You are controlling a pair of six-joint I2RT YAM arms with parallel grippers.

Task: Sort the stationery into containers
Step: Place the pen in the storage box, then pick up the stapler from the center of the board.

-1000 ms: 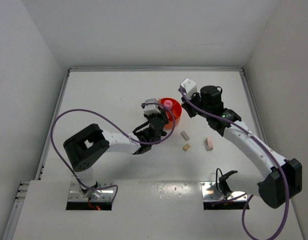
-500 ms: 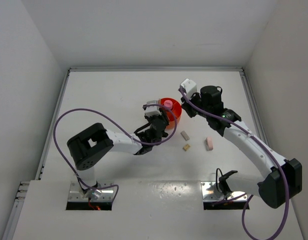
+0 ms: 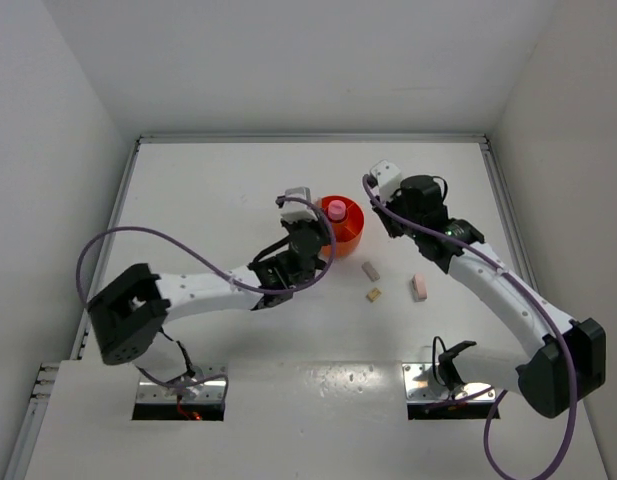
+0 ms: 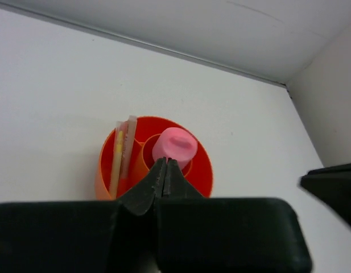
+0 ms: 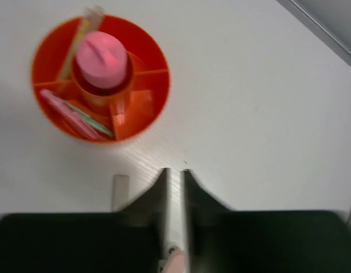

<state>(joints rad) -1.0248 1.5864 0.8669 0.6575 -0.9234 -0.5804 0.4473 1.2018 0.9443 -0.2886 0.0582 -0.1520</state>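
Observation:
The round orange organiser [image 3: 352,232] stands mid-table. The pink-capped clear tube [image 3: 336,210] stands upright in its central well. In the right wrist view the organiser [image 5: 155,105] holds the cream stick [image 5: 83,29] in a far compartment. A thin pink pen [image 5: 64,108] lies beside a green piece [image 5: 91,118] in a near one. A beige eraser [image 3: 370,270], a tiny tan cube [image 3: 374,294] and a pink eraser [image 3: 419,287] lie on the table. My left gripper [image 4: 165,162] is shut and empty, just short of the organiser [image 4: 201,170]. My right gripper [image 5: 175,170] hovers with its jaws a narrow gap apart, holding nothing.
White walls enclose the table on three sides, with a raised rail [image 3: 308,138] along the back. The beige eraser [image 5: 121,187] lies just left of my right fingers. My right arm [image 3: 508,300] arches over the table's right side.
My left arm has swung its elbow out to the left, and its gripper has drawn back slightly from the organiser. My right wrist has shifted a little to the right.

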